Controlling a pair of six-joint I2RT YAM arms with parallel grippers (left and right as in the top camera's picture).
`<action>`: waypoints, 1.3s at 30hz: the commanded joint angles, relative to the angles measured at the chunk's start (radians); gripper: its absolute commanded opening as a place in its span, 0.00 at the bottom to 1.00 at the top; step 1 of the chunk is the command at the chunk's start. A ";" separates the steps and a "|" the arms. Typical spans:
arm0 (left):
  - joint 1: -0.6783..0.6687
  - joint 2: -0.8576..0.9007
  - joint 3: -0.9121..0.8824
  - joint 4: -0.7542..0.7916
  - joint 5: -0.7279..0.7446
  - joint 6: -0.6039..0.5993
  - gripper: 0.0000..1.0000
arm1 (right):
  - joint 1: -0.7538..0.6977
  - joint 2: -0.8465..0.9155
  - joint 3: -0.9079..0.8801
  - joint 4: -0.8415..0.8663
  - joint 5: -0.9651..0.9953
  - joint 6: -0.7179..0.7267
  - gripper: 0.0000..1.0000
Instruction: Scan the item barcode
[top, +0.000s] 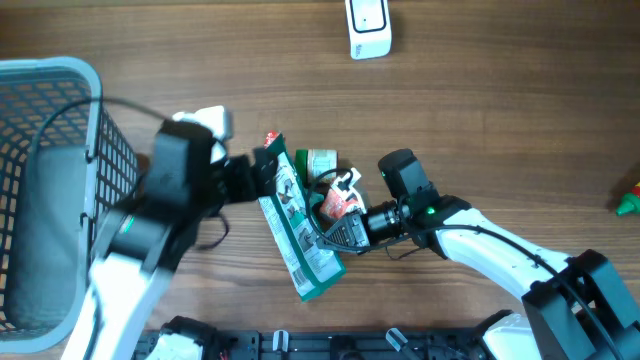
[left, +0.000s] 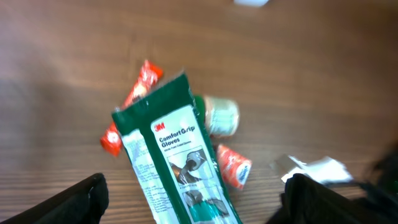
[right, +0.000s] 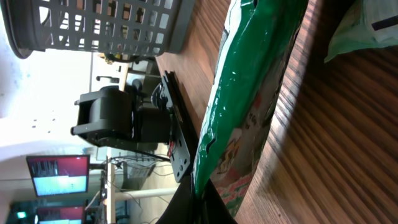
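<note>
The glove pack (left: 171, 155) is a long, flat, glossy packet. It is dark green at the sealed top and along the edges. Its white front panel has a red 3M logo, the words "Comfort Grip Gloves", a small photo and fine print too blurred to read. No barcode can be made out on the face that shows. The pack is held slantwise above the desk (top: 480, 120).

A pale roll (left: 221, 116) and a red sachet (left: 233, 167) are just beside its right edge. Another red sachet (left: 140, 84) pokes out from under its top left corner. The basket (top: 110, 150) stands well to the pack's left. A white device (top: 368, 28) sits well beyond its top end.

The left end effector (left: 196, 180) hangs over the pack's top half with its fingers spread wide. The pack lies in the gap, and neither finger can be seen touching it.

The right end effector (top: 330, 235) is at the pack's right edge, near its lower end. Its jaws are pressed together, pinching that edge. In the right wrist view the green film runs straight down into the dark fingertips.
</note>
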 joint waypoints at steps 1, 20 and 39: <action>-0.002 0.229 0.014 0.024 0.101 -0.031 0.95 | -0.004 -0.021 0.001 0.000 0.024 -0.044 0.05; -0.003 0.512 0.197 -0.101 0.144 -0.083 0.96 | 0.090 -0.149 0.158 -0.364 0.449 -0.266 0.05; -0.061 0.592 0.196 -0.174 0.151 -0.135 0.84 | 0.236 -0.230 0.238 -0.444 0.650 -0.275 0.05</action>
